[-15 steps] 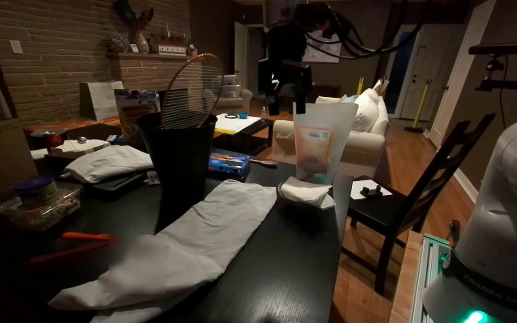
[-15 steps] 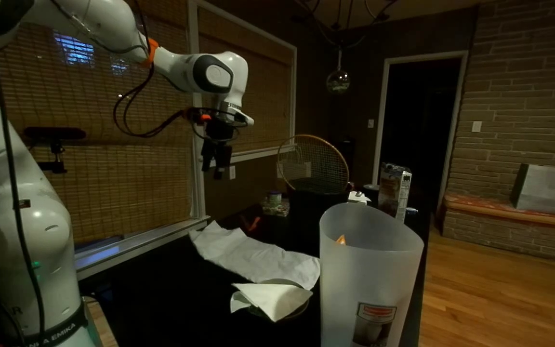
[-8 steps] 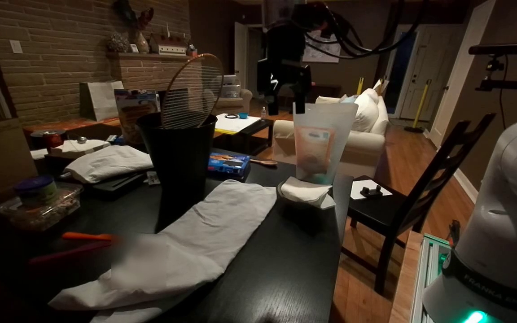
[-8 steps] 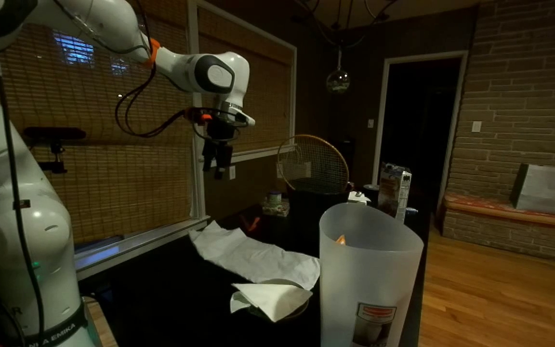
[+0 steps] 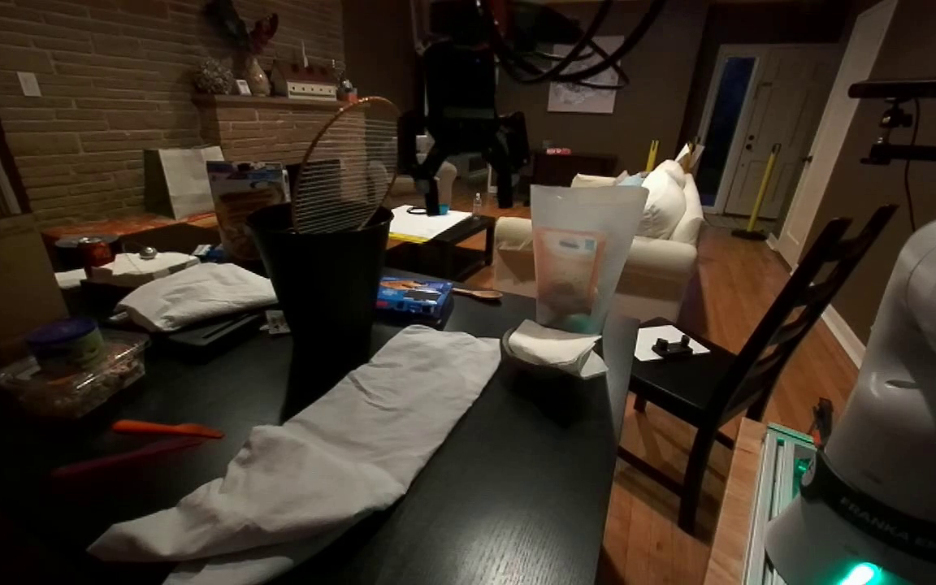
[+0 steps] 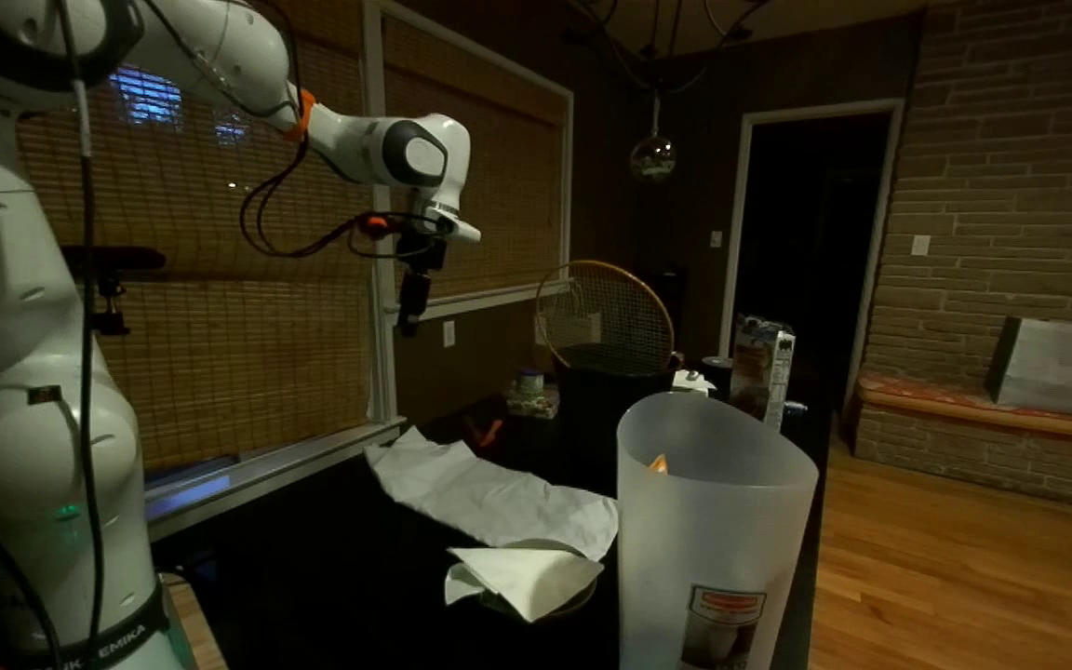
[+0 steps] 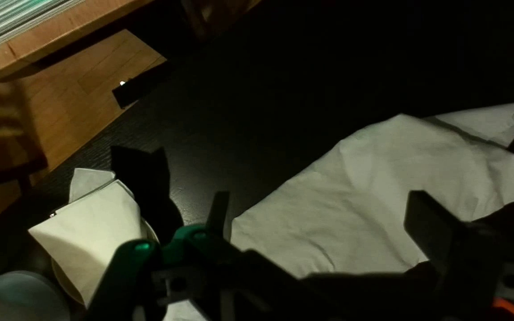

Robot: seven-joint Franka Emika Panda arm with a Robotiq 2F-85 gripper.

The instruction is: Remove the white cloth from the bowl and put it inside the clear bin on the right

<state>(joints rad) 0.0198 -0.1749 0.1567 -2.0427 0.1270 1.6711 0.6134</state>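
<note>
A white cloth (image 5: 553, 345) lies folded in a dark bowl (image 5: 510, 357) near the table's edge, its corners over the rim. The cloth also shows in an exterior view (image 6: 536, 572) and in the wrist view (image 7: 94, 223). The clear bin (image 6: 717, 530) stands upright beside the bowl; its rim shows at the lower left of the wrist view (image 7: 16, 290). My gripper (image 5: 468, 201) is high above the table, apart from cloth, bowl and bin. In the wrist view its fingers (image 7: 318, 200) are wide apart with nothing between them. The gripper also shows in an exterior view (image 6: 410, 326).
A larger white cloth (image 5: 370, 422) lies on the black table below the gripper. A black bin (image 5: 322, 284) holding a racket (image 5: 350, 162) stands behind it. An orange item (image 6: 659, 462) is in the clear bin. A blue box (image 5: 415, 296) and a chair (image 5: 704, 374) are nearby.
The gripper has turned about its vertical axis and moved left in one exterior view; its two fingers now show spread there. Cloth, bowl and bin have not moved.
</note>
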